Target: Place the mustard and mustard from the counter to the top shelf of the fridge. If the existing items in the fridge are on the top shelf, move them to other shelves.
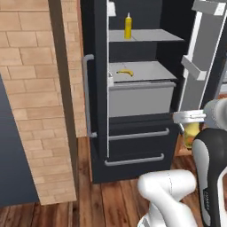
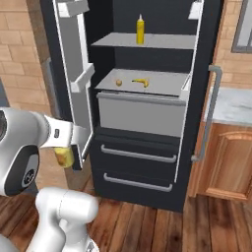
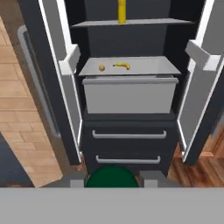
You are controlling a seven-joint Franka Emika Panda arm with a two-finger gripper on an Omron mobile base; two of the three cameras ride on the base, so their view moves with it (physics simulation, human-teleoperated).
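Wood floor fronts the open fridge (image 2: pixel 142 162); banana (image 2: pixel 141 82) on middle shelf, tool (image 2: pixel 63 156) clenching amber mustard bottle (image 2: pixel 64 157).

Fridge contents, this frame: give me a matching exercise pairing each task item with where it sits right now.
Things:
1. tall yellow mustard bottle
2. banana
3. orange fruit
4. dark-capped amber mustard bottle

Places:
A. held in the gripper, low, in front of the open fridge
B. upright on the top shelf
C. on the lower shelf, left of the banana
D. on the lower shelf, to the right of the round fruit

Pairs: 1-B, 2-D, 3-C, 4-A
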